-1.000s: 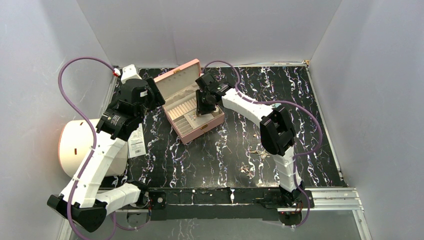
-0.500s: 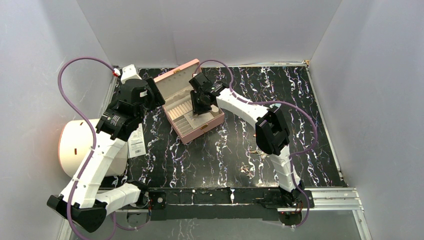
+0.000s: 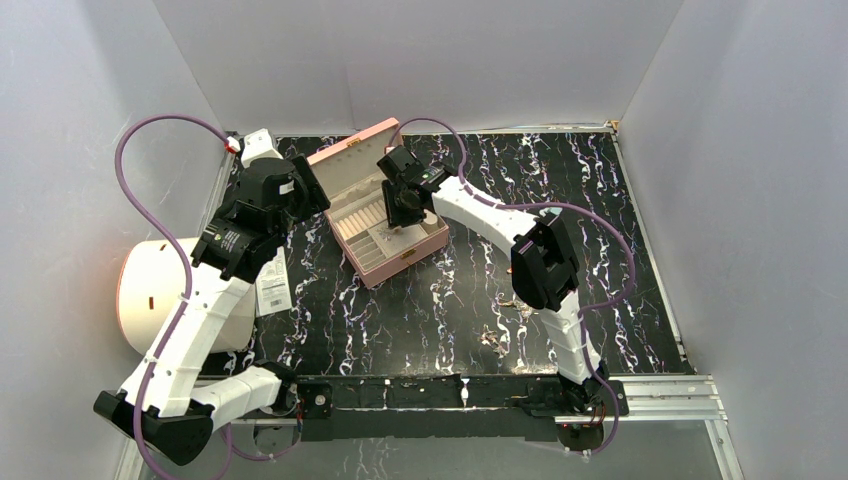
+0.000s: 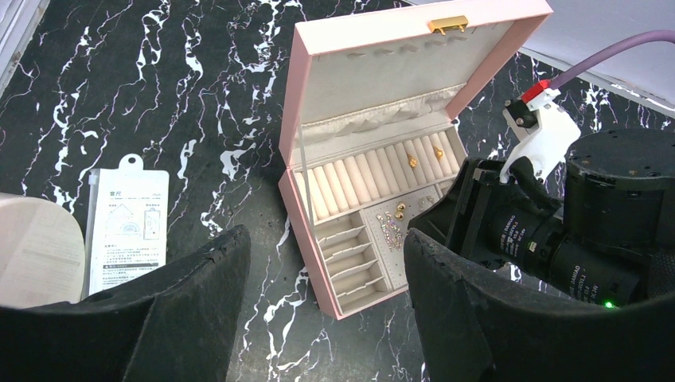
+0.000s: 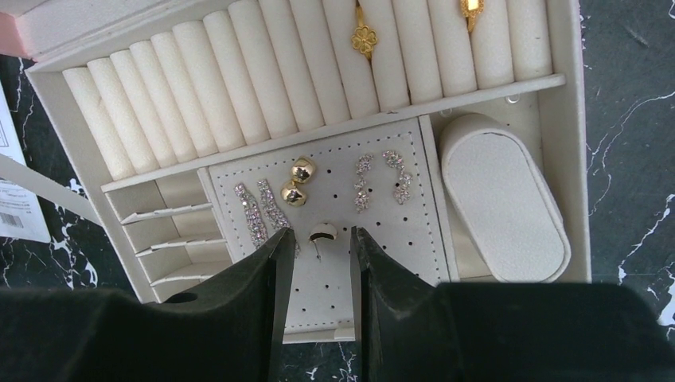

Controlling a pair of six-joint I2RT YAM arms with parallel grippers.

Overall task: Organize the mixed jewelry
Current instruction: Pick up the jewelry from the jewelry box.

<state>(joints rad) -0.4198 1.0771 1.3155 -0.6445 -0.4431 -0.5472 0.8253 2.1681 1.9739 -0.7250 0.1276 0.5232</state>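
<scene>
The pink jewelry box (image 3: 398, 262) stands open at the back left of the table. Over its dotted earring panel hangs my right gripper (image 5: 323, 231), open, and a small gold stud earring (image 5: 325, 230) lies on the panel between the tips, touching neither. Gold ball studs (image 5: 296, 181), silvery crystal earrings (image 5: 255, 211) and gold rings (image 5: 364, 38) sit in the box. Loose mixed jewelry (image 3: 493, 338) lies on the table near the front. My left gripper (image 4: 324, 236) hovers wide open and holds nothing, to the left of the box's open lid.
A white paper tag (image 3: 272, 285) lies on the table left of the box. A round pale container (image 3: 150, 295) stands off the table's left edge. An oval cushion (image 5: 505, 207) fills the box's right compartment. Grey walls close in three sides.
My right gripper has shifted a little left over the box and its jaws have widened slightly around the stud earring. The left arm has not moved.
</scene>
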